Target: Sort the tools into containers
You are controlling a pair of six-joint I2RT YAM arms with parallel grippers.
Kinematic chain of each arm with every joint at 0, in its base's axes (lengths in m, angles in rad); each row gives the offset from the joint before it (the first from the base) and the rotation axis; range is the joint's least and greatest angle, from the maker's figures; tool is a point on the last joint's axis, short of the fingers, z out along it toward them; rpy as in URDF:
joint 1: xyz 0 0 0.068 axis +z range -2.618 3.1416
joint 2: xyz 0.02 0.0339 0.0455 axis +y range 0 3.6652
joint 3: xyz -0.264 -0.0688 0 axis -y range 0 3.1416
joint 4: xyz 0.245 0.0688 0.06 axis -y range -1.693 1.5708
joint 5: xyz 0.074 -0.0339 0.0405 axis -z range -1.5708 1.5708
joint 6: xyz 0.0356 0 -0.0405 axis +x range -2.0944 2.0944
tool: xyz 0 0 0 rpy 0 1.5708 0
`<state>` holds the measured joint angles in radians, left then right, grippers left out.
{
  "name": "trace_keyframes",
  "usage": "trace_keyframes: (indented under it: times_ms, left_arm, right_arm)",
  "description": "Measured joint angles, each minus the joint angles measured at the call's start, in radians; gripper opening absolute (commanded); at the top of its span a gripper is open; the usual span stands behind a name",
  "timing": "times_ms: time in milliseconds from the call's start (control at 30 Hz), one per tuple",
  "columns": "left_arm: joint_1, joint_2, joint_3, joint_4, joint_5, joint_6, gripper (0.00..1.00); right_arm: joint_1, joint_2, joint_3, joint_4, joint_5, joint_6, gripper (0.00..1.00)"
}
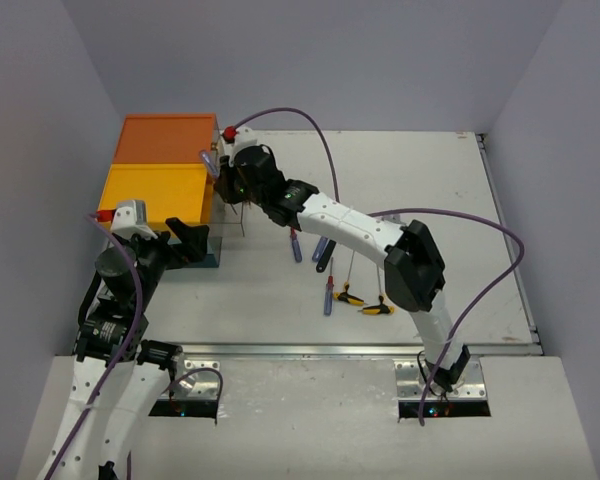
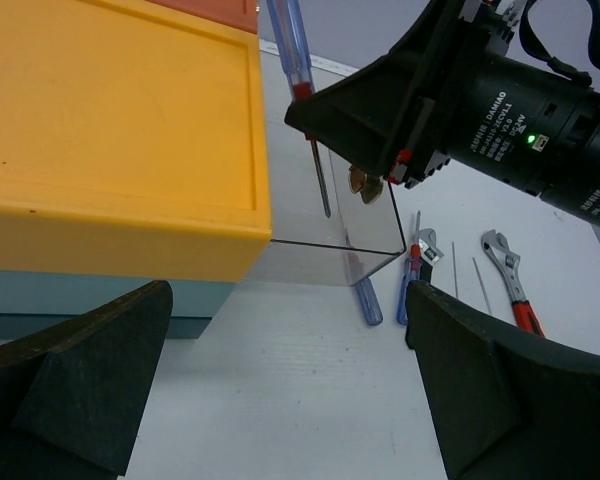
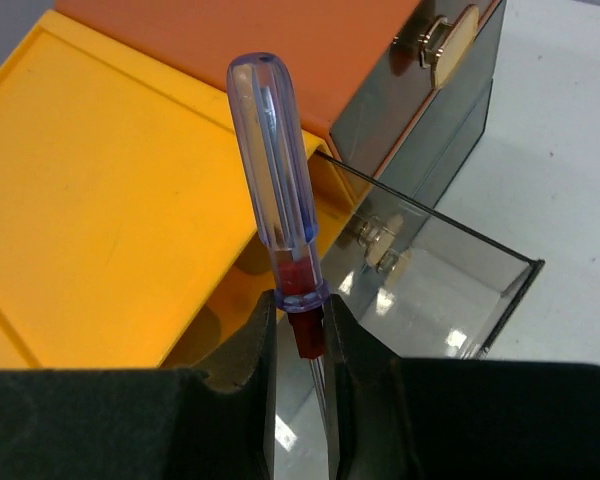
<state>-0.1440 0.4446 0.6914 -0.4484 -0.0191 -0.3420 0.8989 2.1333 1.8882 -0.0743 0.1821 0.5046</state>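
Screwdriver [image 3: 275, 170] with a clear blue handle is pinched just below its red collar by the right fingers [image 3: 245, 370] and is held upright, handle up, in the middle of the right wrist view. Its thin shaft is pointed down at a clear drawer [image 3: 450, 290], which is pulled out from under the yellow top [image 1: 155, 195] of the containers [image 2: 80, 300]; whether the tip is inside cannot be told. The containers are set at the upper left of the overhead view, orange top [image 1: 165, 138] behind the yellow one. The left fingers [image 2: 80, 380] are spread wide with nothing between them, close to the yellow-topped corner. More tools [image 1: 330, 290] are scattered on the counter [image 1: 430, 200] at centre frame.
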Motion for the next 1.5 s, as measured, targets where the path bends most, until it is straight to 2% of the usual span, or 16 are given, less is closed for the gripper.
trace_keyframes:
  times_ms: [333, 533, 600, 633, 667, 733, 800, 900, 1000, 1067, 1167, 1300, 1400, 1500]
  left_arm:
    - [0.000, -0.002, 0.000, 0.000, 0.004, 0.000, 1.00]
    - [0.000, -0.002, 0.000, 0.000, 0.004, 0.000, 1.00]
    - [0.000, -0.002, 0.000, 0.000, 0.004, 0.000, 1.00]
    - [0.000, -0.002, 0.000, 0.000, 0.004, 0.000, 1.00]
    - [0.000, -0.002, 0.000, 0.000, 0.004, 0.000, 1.00]
    - [0.000, -0.002, 0.000, 0.000, 0.004, 0.000, 1.00]
    - [-0.001, -0.002, 0.000, 0.000, 0.004, 0.000, 1.00]
    - [-0.001, -0.002, 0.000, 0.000, 0.004, 0.000, 1.00]
    - [-0.001, 0.000, 0.000, 0.000, 0.004, 0.000, 1.00]
    - [-0.001, 0.002, 0.000, 0.000, 0.004, 0.000, 1.00]
    - [-0.001, 0.003, 0.000, 0.000, 0.003, 0.000, 1.00]
    - [-0.001, 0.003, 0.000, 0.000, 0.004, 0.000, 1.00]
    - [-0.001, 0.004, 0.000, 0.000, 0.004, 0.000, 1.00]
    - [-0.001, 0.008, 0.000, 0.000, 0.004, 0.000, 1.00]
  right_arm:
    - [0.000, -0.132, -0.066, -0.135, 0.025, 0.046, 0.00]
    - [0.000, -0.143, -0.068, -0.193, 0.019, 0.047, 0.00]
    - [0.000, -0.143, -0.068, -0.212, 0.014, 0.046, 0.03]
    - [0.000, -0.143, -0.068, -0.221, 0.010, 0.046, 0.11]
    - [0.000, -0.143, -0.067, -0.230, 0.006, 0.046, 0.24]
    - [0.000, -0.141, -0.060, -0.255, -0.005, 0.044, 0.35]
    - [0.000, -0.129, -0.021, -0.296, -0.014, 0.040, 0.58]
    - [0.000, -0.109, 0.064, -0.342, -0.025, 0.021, 0.68]
    - [0.000, -0.109, 0.129, -0.370, -0.013, -0.002, 0.68]
    - [-0.008, -0.129, 0.125, -0.363, 0.002, -0.021, 0.61]
    - [-0.056, -0.236, -0.021, -0.331, 0.031, -0.039, 0.47]
    - [-0.210, -0.358, -0.243, -0.296, 0.052, -0.048, 0.45]
    - [-0.303, -0.316, -0.292, -0.294, 0.052, -0.075, 0.45]
    - [-0.303, -0.196, -0.275, -0.301, 0.020, -0.092, 0.46]
